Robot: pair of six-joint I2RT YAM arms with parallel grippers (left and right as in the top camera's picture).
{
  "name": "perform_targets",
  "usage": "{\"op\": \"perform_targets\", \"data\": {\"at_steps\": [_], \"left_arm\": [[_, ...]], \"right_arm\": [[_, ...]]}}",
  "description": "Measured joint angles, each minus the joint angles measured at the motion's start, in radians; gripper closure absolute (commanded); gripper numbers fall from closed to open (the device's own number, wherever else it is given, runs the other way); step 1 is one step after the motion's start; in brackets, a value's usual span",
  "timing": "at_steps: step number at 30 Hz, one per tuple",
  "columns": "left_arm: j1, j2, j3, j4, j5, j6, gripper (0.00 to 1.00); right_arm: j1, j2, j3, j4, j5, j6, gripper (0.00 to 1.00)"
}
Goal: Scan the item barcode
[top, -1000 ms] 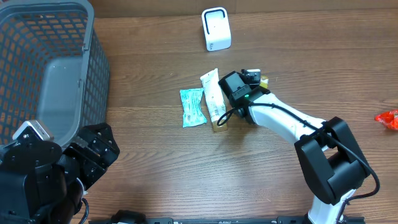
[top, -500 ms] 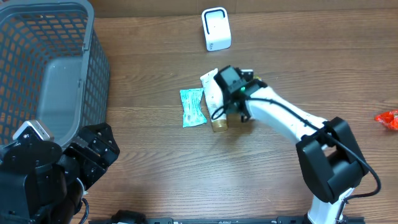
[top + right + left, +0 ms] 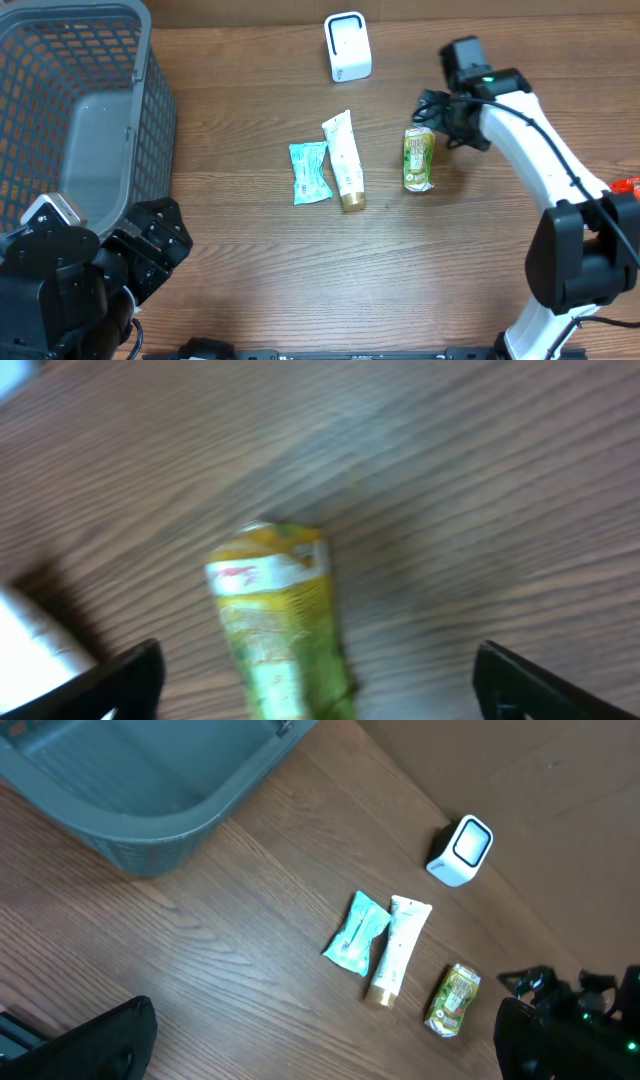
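Pouch [image 3: 418, 160] lies on open table [image 3: 250, 120] — right hand [image 3: 433, 110] spread apart near its top edge

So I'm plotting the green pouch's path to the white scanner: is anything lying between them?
Nothing visible does. Bare wood runs from the green pouch to the white scanner. The tube and teal packet lie beside the pouch, off that line. The open right gripper hovers near the pouch's far end, also clear.

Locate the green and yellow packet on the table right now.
In the overhead view the green and yellow packet lies right of centre, apart from the white tube on its left, with the white scanner up-left.
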Motion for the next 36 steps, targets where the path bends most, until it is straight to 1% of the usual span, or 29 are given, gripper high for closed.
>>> {"op": "perform_targets", "data": {"at_steps": [2,5,7,9,11,12,13,15,17,18,22,27,29,32,36], "left_arm": [[0.0,0.0,0.0,0.0,0.0,0.0,0.0],[0.0,0.0,0.0,-0.001,0.0,0.0,0.0],[0.0,0.0,0.0,0.0,0.0,0.0,0.0],[0.0,0.0,0.0,0.0,0.0,0.0,0.0],[0.0,0.0,0.0,-0.001,0.0,0.0,0.0],[0.0,0.0,0.0,0.0,0.0,0.0,0.0],[0.0,0.0,0.0,0.0,0.0,0.0,0.0],[0.0,0.0,0.0,0.0,0.0,0.0,0.0],[0.0,0.0,0.0,0.0,0.0,0.0,0.0],[0.0,0.0,0.0,0.0,0.0,0.0,0.0],[0.0,0.0,0.0,0.0,0.0,0.0,0.0],[0.0,0.0,0.0,0.0,0.0,0.0,0.0],[0.0,0.0,0.0,0.0,0.0,0.0,0.0],[0.0,0.0,0.0,0.0,0.0,0.0,0.0],[0.0,0.0,0.0,0.0,0.0,0.0,0.01]], "right_arm": [[-0.038,0.018,-0.065,0.05,-0.048,-0.002,0.12],[-0.072,0.068,-0.161,0.106,-0.116,-0.005,0.12],[-0.093,0.082,-0.229,0.195,-0.195,-0.015,0.12],[-0.107,0.068,-0.26,0.283,-0.273,-0.032,0.13],[-0.112,0.058,-0.298,0.385,-0.369,-0.045,0.2],[-0.111,0.056,-0.312,0.417,-0.402,-0.048,0.28],[-0.108,0.056,-0.33,0.454,-0.446,-0.052,0.43],[-0.104,0.057,-0.358,0.5,-0.499,-0.059,0.67],[-0.097,0.064,-0.383,0.509,-0.554,-0.061,0.89],[-0.092,0.068,-0.388,0.511,-0.578,-0.059,0.96],[-0.088,0.063,-0.37,0.506,-0.641,-0.059,0.96],[-0.081,0.063,-0.313,0.383,-0.581,-0.063,0.96],[-0.071,0.057,-0.276,0.313,-0.52,-0.069,0.96],[-0.056,0.035,-0.225,0.209,-0.373,-0.08,0.96],[-0.026,0.01,-0.169,0.092,-0.112,-0.09,0.96]]}}
